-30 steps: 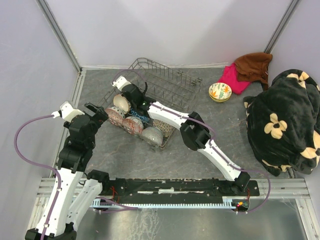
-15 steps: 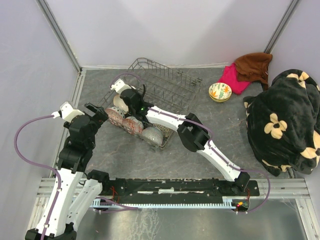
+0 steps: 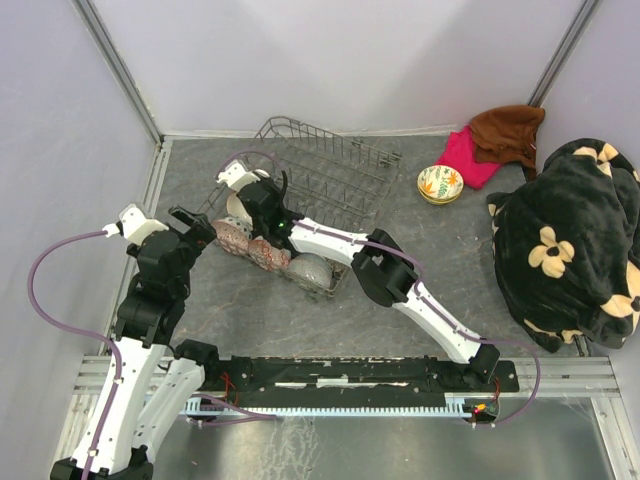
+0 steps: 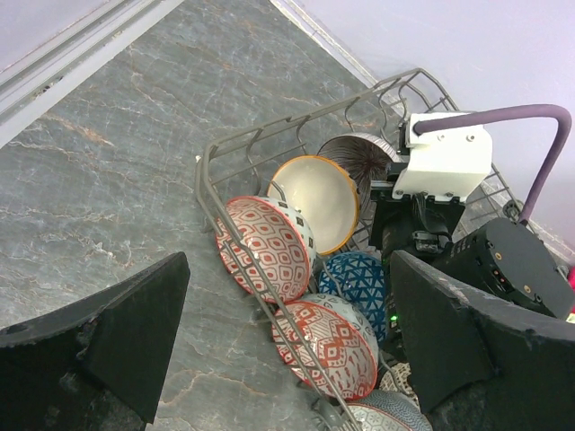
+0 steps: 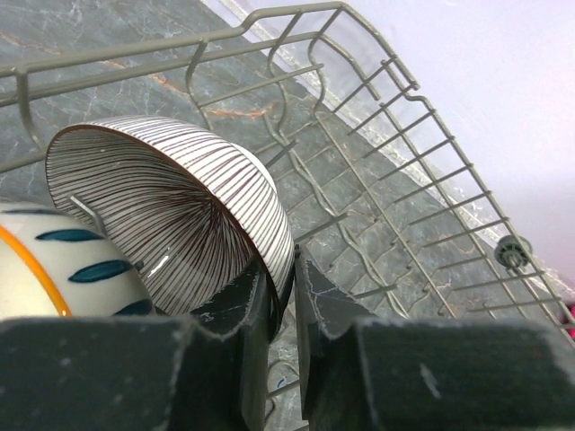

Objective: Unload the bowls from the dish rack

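Your right gripper [image 5: 283,285]: jaws pinching rim of striped bowl [image 5: 171,211], which stands on edge in dish rack [image 5: 386,144]. Bowl's lower edge hidden behind fingers. Left of jaws, cream bowl [image 5: 54,269] cut off by frame. Rack rail close above bowl, bare prongs right of jaws. Your left gripper [image 4: 287,269]: jaws spread, holding nothing, outside rack

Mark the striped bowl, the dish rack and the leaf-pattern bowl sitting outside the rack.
striped bowl [image 5: 171,211]: right wrist view, on its lined inside.
dish rack [image 3: 335,175]: top view, on its bare wire floor.
leaf-pattern bowl [image 3: 440,183]: top view, on the middle of its inside.
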`<state>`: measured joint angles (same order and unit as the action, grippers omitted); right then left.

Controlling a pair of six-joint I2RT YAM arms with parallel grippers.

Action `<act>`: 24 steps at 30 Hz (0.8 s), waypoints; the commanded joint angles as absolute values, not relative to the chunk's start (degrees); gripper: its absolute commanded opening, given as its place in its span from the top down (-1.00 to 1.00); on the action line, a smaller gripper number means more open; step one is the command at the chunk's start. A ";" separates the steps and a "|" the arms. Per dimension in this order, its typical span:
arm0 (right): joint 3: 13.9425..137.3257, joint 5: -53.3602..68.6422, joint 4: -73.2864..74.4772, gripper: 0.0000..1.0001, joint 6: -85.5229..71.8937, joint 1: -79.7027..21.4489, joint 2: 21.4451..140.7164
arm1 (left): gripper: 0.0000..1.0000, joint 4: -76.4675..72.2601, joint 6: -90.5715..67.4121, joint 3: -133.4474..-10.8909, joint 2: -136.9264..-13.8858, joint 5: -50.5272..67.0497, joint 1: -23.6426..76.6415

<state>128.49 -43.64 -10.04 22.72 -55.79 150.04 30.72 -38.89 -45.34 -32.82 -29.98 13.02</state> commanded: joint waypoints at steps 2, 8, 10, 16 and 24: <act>130.19 -52.04 -20.56 0.98 27.41 -56.05 142.83 | -0.99 28.65 -39.20 -46.75 -32.21 -31.43 13.13; 130.56 -53.71 -22.20 0.98 28.88 -55.93 142.73 | -0.99 28.70 -39.12 -46.61 -32.26 -31.46 13.21; 130.63 -54.32 -22.86 0.98 29.29 -55.87 142.73 | -0.99 28.65 -39.11 -46.64 -32.38 -31.35 13.14; 130.69 -55.21 -24.05 0.98 29.57 -55.62 142.04 | -0.98 28.58 -38.85 -46.84 -32.50 -31.55 13.24; 128.92 -56.33 -21.85 0.98 26.46 -53.21 137.94 | -0.99 28.58 -39.02 -46.91 -32.70 -31.42 13.12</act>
<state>128.44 -54.52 -17.93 28.71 -55.11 147.06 30.72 -38.89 -45.34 -32.84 -30.00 13.02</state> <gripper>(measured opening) 0.158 0.993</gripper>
